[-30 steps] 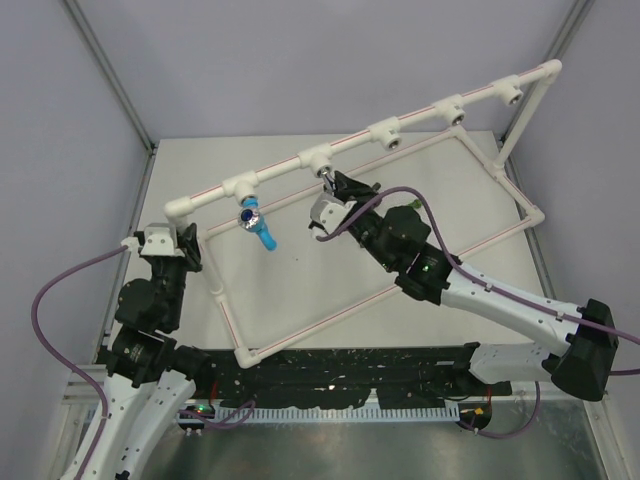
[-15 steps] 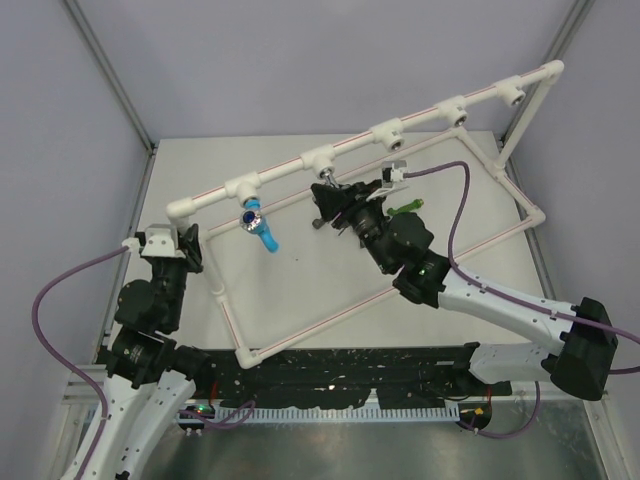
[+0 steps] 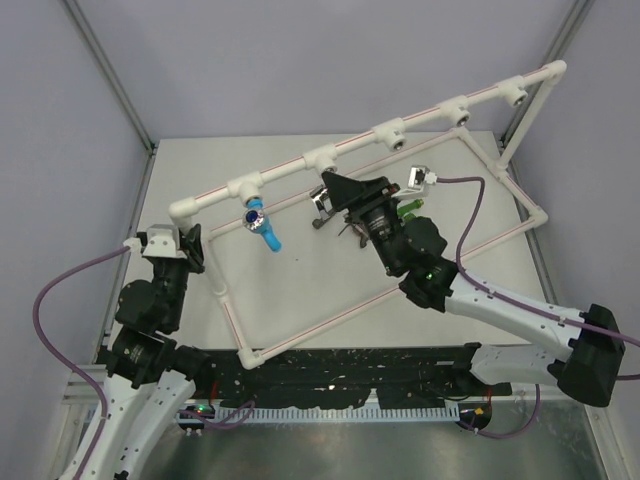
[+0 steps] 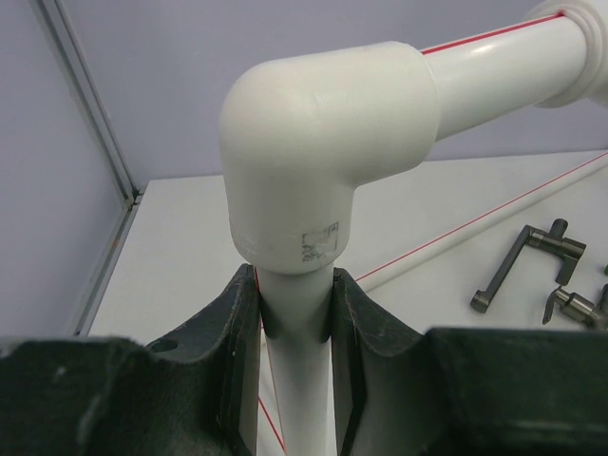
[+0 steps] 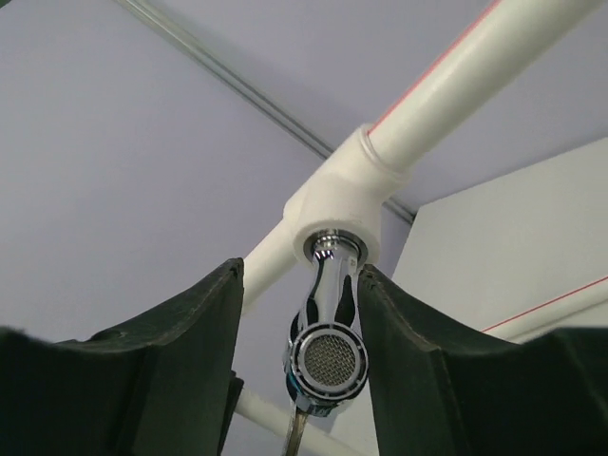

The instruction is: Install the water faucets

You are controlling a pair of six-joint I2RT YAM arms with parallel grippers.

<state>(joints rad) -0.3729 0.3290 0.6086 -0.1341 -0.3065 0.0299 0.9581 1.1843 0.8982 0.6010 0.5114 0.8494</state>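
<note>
- Chrome shiny faucet (image 5: 328, 323) hangs from the round white pipe socket (image 5: 337, 204), with its thread end up inside it.
- Its long side points straight back at the right pincer (image 5: 299, 271), right between the two fingers.
- The right pincer's fingers stand apart. One side shows a gap, so I think it is not squeezing.
- The next turn goes round that long line. The right arm is the near one.
- The left pincer (image 4: 296, 304) is far off, clamped on the upright of the white pipe frame (image 4: 323, 161) under its corner bend.
- The rail is just above the fingertips. There is open air at both sides.
- The blue plastic faucet (image 3: 259, 225) sits in the next socket, well apart.
</note>
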